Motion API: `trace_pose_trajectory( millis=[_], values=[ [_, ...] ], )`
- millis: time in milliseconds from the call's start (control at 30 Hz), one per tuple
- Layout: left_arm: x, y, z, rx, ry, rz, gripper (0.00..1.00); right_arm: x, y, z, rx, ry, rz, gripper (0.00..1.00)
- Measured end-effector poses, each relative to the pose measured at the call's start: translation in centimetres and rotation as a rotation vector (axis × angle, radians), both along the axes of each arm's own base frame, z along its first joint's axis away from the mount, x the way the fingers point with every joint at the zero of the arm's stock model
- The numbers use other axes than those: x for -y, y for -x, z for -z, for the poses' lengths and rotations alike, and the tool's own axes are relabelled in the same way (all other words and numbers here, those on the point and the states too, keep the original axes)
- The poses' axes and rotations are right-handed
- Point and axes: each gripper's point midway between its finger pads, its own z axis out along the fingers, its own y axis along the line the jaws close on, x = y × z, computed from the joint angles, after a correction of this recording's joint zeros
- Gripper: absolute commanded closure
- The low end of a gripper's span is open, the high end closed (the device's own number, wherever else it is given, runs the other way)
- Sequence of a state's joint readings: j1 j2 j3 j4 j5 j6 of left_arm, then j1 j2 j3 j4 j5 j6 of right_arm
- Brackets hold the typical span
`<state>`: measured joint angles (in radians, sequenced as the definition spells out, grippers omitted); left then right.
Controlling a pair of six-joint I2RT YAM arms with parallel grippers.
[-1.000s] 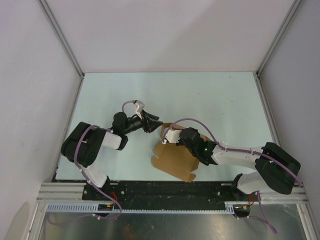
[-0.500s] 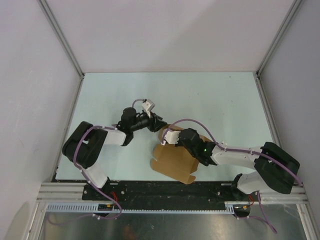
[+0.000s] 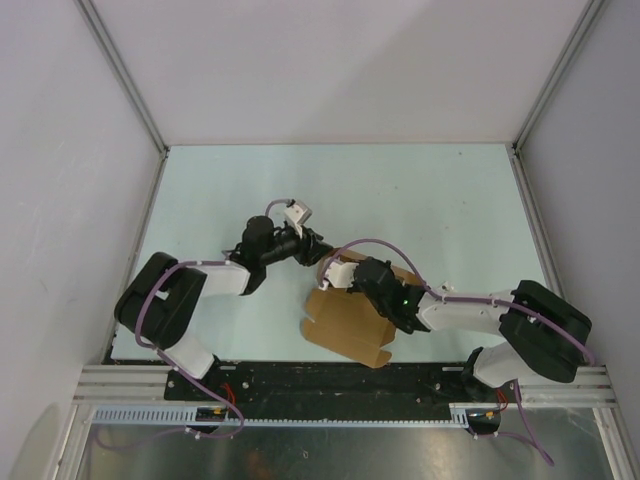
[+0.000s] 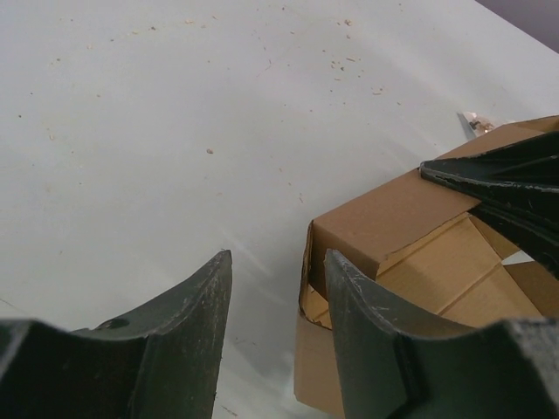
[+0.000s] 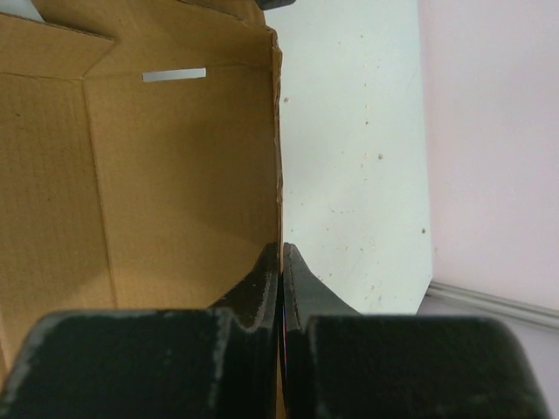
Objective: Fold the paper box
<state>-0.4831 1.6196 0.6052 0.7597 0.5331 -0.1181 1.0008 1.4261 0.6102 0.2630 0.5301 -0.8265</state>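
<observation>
White walls enclose a pale green table, crumb-speckled in the left wrist view. The paper box lies near the front edge between the arms, part-raised, askew to the table's edges, open side up. The right wrist view shows its corrugated inside, where the right gripper is pinched tight on a side wall's edge. The left gripper stands half open beside the box's corner, holding nothing

Left tool swung right, wrist rolled, now beside paper box corner; box perhaps nudged left.
</observation>
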Motion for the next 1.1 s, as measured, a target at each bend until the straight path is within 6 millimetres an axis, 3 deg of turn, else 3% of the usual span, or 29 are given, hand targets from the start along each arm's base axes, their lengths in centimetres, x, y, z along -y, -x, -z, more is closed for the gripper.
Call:
trace_pose_trajectory(
  millis=[1100],
  values=[
    [-0.3,2.1,0.4,-0.009,-0.054,-0.028,0.5,-0.8,1.4,-0.5,0.127,0.045,0.048,1.0]
  ],
)
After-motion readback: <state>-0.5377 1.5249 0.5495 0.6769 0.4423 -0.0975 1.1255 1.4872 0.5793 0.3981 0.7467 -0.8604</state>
